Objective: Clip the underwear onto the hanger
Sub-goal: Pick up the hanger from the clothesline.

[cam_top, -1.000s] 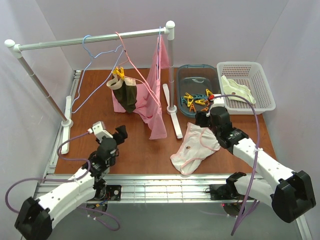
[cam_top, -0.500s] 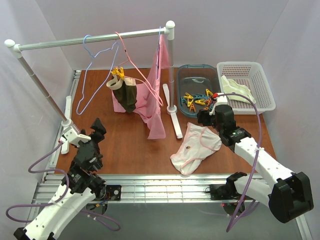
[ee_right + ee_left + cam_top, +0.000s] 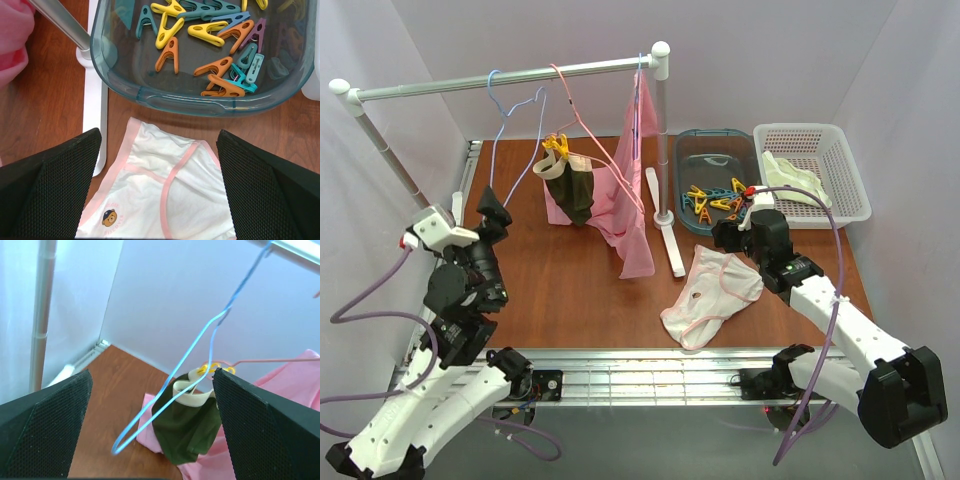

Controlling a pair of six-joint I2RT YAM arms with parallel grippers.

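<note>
The underwear (image 3: 715,290), pale white with pink edging and a small bear print, lies flat on the brown table right of centre; the right wrist view (image 3: 165,200) shows it too. The light-blue wire hanger (image 3: 505,170) hangs by its hook from the rail at the back left and is seen bare in the left wrist view (image 3: 152,404). My left gripper (image 3: 490,215) is raised at the left, open and empty, facing the hanger without touching it (image 3: 151,390). My right gripper (image 3: 730,235) is open and empty just above the underwear's far edge (image 3: 159,135).
A pink hanger (image 3: 585,120) on the rail (image 3: 440,86) carries dark olive underwear (image 3: 575,190) with yellow pegs, beside pink cloth (image 3: 630,220). A teal tray (image 3: 680,170) holds several coloured pegs. A white basket (image 3: 820,210) holds a cream garment (image 3: 795,180). The rack post (image 3: 662,140) stands mid-table.
My left arm has risen and swung left and back, toward the blue hanger. The hanger's lower part has shifted slightly. My right gripper has hardly moved.
</note>
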